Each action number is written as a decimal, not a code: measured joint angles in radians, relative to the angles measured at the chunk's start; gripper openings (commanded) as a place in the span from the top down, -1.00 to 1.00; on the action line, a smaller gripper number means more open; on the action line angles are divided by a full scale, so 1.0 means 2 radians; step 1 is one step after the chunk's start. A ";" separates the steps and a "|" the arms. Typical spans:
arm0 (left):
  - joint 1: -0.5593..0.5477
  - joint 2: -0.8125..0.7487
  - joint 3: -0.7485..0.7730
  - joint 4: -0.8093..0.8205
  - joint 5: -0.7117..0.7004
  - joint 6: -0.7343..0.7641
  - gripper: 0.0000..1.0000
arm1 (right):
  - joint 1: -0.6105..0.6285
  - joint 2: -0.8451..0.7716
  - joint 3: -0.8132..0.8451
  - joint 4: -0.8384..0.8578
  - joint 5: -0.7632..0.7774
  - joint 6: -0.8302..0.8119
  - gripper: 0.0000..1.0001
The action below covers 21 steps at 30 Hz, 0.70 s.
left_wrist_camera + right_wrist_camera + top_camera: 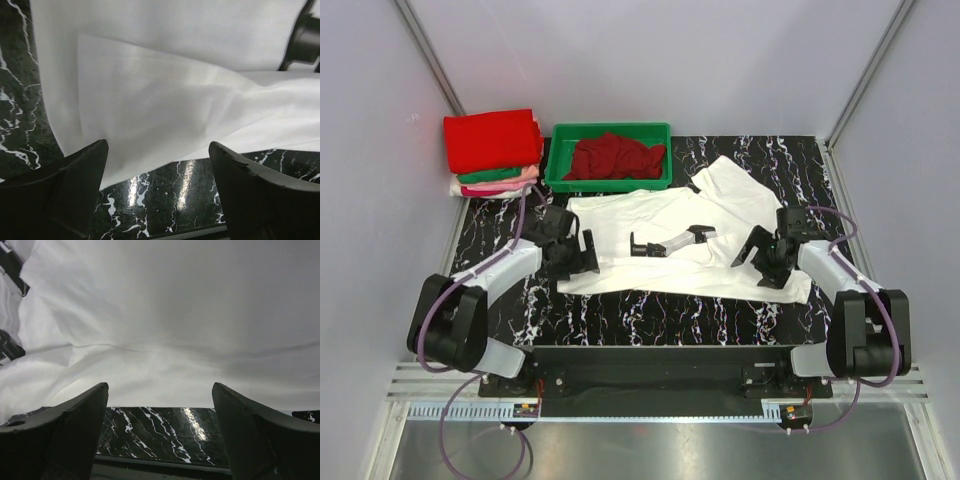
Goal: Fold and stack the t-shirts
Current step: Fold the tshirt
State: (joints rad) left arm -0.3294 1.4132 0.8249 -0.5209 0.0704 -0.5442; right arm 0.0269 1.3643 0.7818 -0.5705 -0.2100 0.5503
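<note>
table (650,320) near edge: bare marble strip before white t-shirt (650,215) hem | left gripper (157,150): fingers (70,185) wide apart, empty, at shirt's left edge | right gripper (160,390): same, right hem

Top cam is lit nice and even from above, soft white light with barely any hard shadows, though the white shirt (660,215) is close to blown out, so its folds hardly read. Both wrist cams look dimmer and a bit soft: the fingers (60,195) up front are just dark, out-of-focus shapes, and the cloth goes grey wherever it dips into shade. The glossy table (650,310) throws back bright glare streaks low in both wrist views, right in the gap at the bottom of the frame.
</note>
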 measured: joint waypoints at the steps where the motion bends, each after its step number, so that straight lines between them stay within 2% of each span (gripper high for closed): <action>1: 0.000 0.011 -0.004 0.005 0.006 0.000 -0.77 | -0.001 0.009 0.000 0.001 0.005 0.002 -0.82; 6: -0.006 0.066 0.008 0.034 0.029 0.004 -0.74 | -0.004 0.051 -0.008 0.012 0.008 0.014 -0.75; 11: -0.023 0.064 0.004 0.056 0.030 0.002 -0.70 | -0.002 0.028 -0.035 0.029 -0.017 0.036 -0.73; 17: -0.055 -0.046 -0.094 0.060 0.045 -0.035 -0.66 | 0.036 -0.067 -0.095 -0.024 -0.044 0.073 -0.75; 21: -0.106 -0.163 -0.164 0.025 0.055 -0.094 -0.66 | 0.043 -0.204 -0.112 -0.114 -0.043 0.094 -0.82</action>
State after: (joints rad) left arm -0.5411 1.0863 0.4961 -0.4717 0.1799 -0.7330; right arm 0.1127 0.9569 0.5579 -0.7986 -0.2958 0.7391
